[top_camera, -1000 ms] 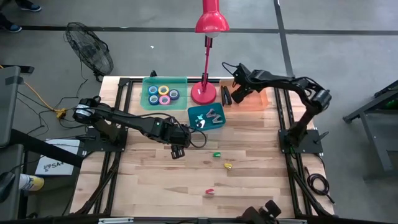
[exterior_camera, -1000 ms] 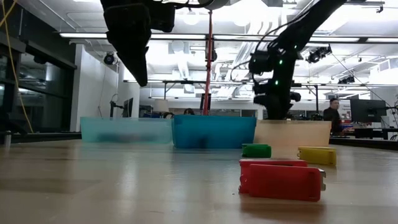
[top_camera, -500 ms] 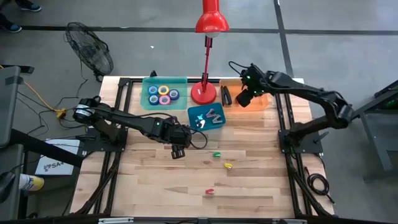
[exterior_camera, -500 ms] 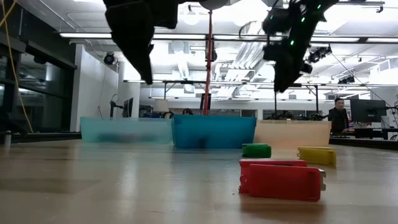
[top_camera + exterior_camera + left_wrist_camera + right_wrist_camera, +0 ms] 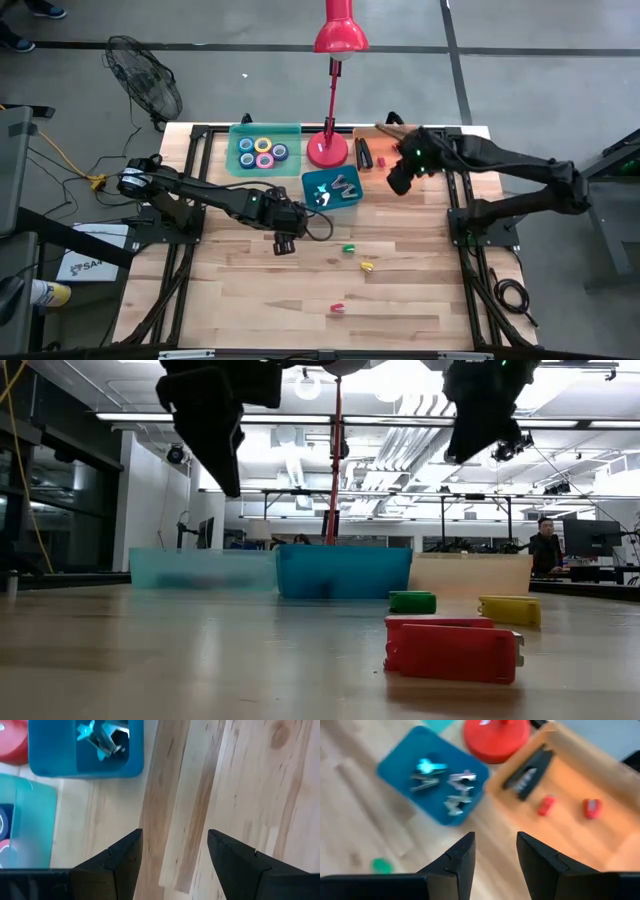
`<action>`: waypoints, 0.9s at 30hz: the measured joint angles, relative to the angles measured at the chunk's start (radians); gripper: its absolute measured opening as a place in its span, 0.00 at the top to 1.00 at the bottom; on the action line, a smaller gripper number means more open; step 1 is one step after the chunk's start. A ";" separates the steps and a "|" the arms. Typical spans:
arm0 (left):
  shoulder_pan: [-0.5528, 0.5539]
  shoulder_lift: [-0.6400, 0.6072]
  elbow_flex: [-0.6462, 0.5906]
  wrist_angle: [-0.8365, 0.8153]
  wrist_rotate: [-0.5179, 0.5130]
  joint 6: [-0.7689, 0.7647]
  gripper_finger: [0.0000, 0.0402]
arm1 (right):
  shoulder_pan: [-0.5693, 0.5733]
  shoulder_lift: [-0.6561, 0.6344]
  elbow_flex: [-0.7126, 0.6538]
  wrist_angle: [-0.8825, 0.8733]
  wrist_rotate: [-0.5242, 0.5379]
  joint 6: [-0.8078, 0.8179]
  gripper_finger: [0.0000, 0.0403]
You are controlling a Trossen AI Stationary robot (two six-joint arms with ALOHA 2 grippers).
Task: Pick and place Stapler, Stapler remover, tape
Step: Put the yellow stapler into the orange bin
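Three small staplers lie on the bare wood: green [image 5: 349, 248], yellow [image 5: 367, 266] and red [image 5: 338, 308]. The red one [image 5: 455, 650] is nearest in the low view. A black stapler [image 5: 527, 772] and two small red ones [image 5: 547, 805] lie in the orange tray [image 5: 420, 165]. Staple removers [image 5: 445, 782] lie in the blue tray [image 5: 333, 200]. Tape rolls [image 5: 263, 151] sit in the light teal tray [image 5: 240, 132]. My left gripper [image 5: 285, 243] hangs open over bare wood, near side of the blue tray. My right gripper [image 5: 398, 182] is open and empty, high over the orange tray's near edge.
A red desk lamp's base [image 5: 327, 150] stands between the teal and orange trays, and its pole rises over the far edge. The dark frame rails [image 5: 195, 180] run along both table sides. Bare wood stretches around the three loose staplers toward the near edge.
My right gripper has risen from low over the orange tray and swung toward the table's near edge, staying open and empty. Nothing on the table has moved.
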 joint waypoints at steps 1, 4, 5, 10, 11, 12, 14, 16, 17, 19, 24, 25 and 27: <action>0.000 0.000 0.000 -0.007 0.003 -0.005 0.46 | 0.033 -0.003 0.000 0.001 0.005 0.023 0.66; 0.000 -0.002 0.000 -0.028 0.012 -0.009 0.46 | 0.128 -0.003 0.000 0.002 0.042 0.087 0.66; 0.000 -0.004 0.000 -0.032 0.015 -0.010 0.46 | 0.158 -0.003 0.000 0.003 0.057 0.103 0.66; -0.001 -0.044 -0.009 -0.052 0.021 -0.016 0.46 | 0.294 -0.003 0.000 0.008 0.129 0.193 0.66; -0.001 -0.064 -0.021 -0.042 0.020 -0.022 0.46 | 0.318 -0.003 0.000 0.009 0.140 0.210 0.66; -0.001 -0.089 -0.045 -0.029 0.018 -0.030 0.46 | 0.342 -0.002 0.000 0.014 0.151 0.226 0.66; -0.001 -0.142 -0.105 0.000 0.017 -0.043 0.46 | 0.389 0.006 0.000 0.028 0.178 0.250 0.66; -0.001 -0.213 -0.179 0.059 0.018 -0.066 0.46 | 0.434 0.018 0.000 0.040 0.195 0.265 0.66; -0.001 -0.253 -0.219 0.084 0.019 -0.081 0.46 | 0.452 0.026 0.000 0.048 0.200 0.268 0.66; -0.001 -0.330 -0.298 0.137 0.038 -0.107 0.46 | 0.491 0.044 0.000 0.067 0.206 0.269 0.66; -0.001 -0.506 -0.442 0.229 0.089 -0.154 0.46 | 0.565 0.123 0.000 0.098 0.188 0.269 0.66; -0.001 -0.537 -0.463 0.230 0.093 -0.162 0.46 | 0.576 0.143 0.000 0.104 0.178 0.269 0.66; -0.001 -0.590 -0.497 0.231 0.093 -0.166 0.46 | 0.597 0.180 0.000 0.120 0.155 0.269 0.66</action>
